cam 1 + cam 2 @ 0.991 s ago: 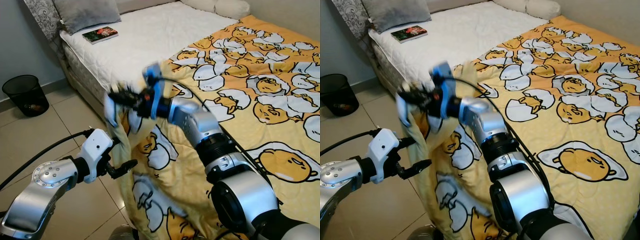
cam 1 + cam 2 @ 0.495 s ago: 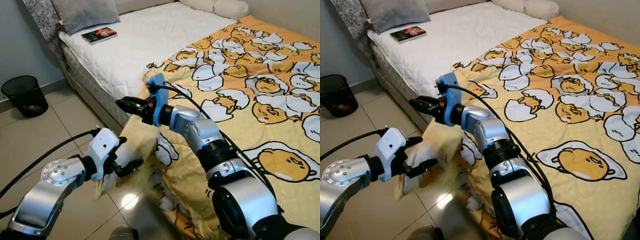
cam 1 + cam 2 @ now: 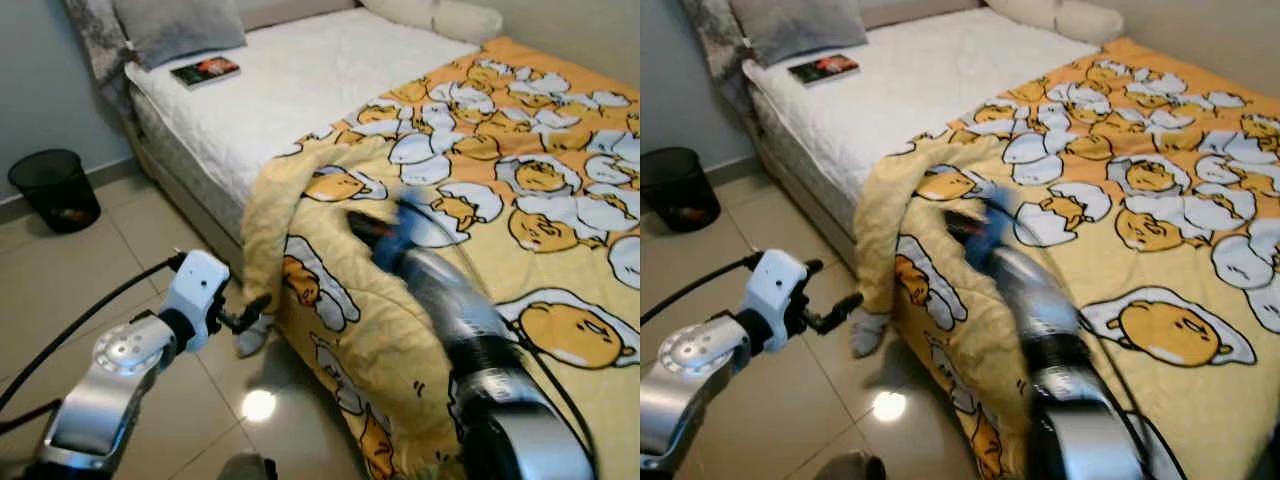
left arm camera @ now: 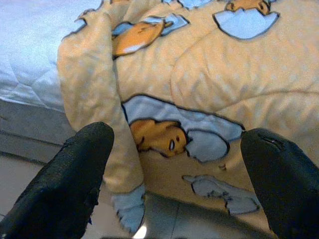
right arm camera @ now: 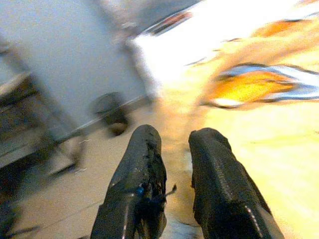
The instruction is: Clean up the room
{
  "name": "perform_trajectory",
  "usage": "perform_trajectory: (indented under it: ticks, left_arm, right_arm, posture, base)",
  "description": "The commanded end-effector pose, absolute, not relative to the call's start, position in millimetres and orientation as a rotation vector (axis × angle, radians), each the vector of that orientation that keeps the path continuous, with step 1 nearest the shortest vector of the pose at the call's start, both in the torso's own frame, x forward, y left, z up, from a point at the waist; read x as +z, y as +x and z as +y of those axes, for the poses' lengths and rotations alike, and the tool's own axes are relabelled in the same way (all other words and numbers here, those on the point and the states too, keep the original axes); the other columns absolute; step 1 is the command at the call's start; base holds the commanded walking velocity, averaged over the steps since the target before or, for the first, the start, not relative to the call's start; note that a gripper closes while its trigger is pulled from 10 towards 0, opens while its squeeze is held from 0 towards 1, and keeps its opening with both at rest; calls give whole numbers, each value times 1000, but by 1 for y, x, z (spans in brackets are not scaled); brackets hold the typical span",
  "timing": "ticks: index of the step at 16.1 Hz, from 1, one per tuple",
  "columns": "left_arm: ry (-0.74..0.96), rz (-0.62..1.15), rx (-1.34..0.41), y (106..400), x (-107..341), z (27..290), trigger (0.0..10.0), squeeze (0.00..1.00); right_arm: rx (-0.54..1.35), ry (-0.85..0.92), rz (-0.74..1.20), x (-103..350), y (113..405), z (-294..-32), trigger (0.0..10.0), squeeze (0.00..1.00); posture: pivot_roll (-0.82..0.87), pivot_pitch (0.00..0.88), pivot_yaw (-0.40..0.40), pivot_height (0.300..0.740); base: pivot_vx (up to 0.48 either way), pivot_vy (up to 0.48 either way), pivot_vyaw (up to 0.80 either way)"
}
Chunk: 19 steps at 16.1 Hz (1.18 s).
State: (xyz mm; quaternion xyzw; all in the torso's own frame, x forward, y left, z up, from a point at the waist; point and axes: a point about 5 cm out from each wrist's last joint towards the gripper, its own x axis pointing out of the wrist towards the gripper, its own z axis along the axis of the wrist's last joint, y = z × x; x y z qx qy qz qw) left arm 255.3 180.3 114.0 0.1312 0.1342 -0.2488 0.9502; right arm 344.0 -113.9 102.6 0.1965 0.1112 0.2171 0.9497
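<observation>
the yellow egg-print blanket point(image 3: 470, 230) lies over the near half of the bed point(image 3: 300, 80), with one folded corner point(image 3: 262, 260) hanging off the mattress edge down to the tiled floor point(image 3: 90, 290). the left gripper point(image 3: 243, 310) hovers beside the bed, its two fingers point(image 4: 70, 189) spread wide and holding nothing; the hanging corner sits straight ahead between them, close but apart from both pads. the right gripper point(image 3: 360, 228) is over the blanket near the fold, blurred by motion; in its wrist view the two fingers point(image 5: 142, 184) stand almost together with a thin gap and seem to hold nothing, though the blur makes that a guess.

the step in hand looks like getting the drooping corner back up on the bed. to do it well, the left fingers should go forward until the fold lies deep between them, close on the thick doubled edge rather than the thin tip by the floor, then lift up and across the mattress so the cloth spreads flat instead of bunching.

beyond the fingertips, a book point(image 3: 204, 70) and a grey pillow point(image 3: 175, 25) rest at the head of the white sheet, well apart from the blanket. a black wastebasket point(image 3: 52, 188) stands by the wall, off to the left gripper's outer side. the left arm's cable point(image 3: 90, 320) trails behind it and could snag on a long lift.
</observation>
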Motion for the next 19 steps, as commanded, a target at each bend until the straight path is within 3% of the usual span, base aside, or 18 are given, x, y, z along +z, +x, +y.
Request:
perform_trajectory:
  ticks: [1, 3, 4, 10, 15, 19]
  left_arm:
    - [267, 243, -479, 258, 117, 180, 10000, 408]
    - [241, 233, -461, 262, 115, 175, 10000, 404]
    - [213, 223, -422, 271, 113, 169, 10000, 408]
    - [218, 235, -339, 274, 109, 179, 10000, 412]
    - [221, 239, -298, 275, 104, 185, 10000, 416]
    - [222, 233, -289, 277, 105, 188, 10000, 416]
  right_arm:
    - [384, 404, 188, 107, 343, -123, 10000, 0]
    - [283, 359, 203, 90, 326, -144, 10000, 0]
    - [103, 258, 260, 61, 290, -170, 10000, 0]
    - [-111, 255, 343, 32, 239, -184, 10000, 0]
    - [-138, 268, 278, 48, 240, -176, 10000, 0]
    - [-153, 288, 272, 51, 243, -177, 10000, 0]
  posture:
    - [35, 0, 9, 740]
    - [17, 0, 20, 740]
    - [4, 0, 27, 740]
    - [-1, 0, 29, 740]
    - [6, 0, 22, 740]
    - [4, 0, 29, 740]
  base:
    - [0, 0, 0]
    - [0, 0, 0]
    - [0, 304, 0]
    - [0, 354, 0]
    - [0, 319, -755]
    - [0, 306, -200]
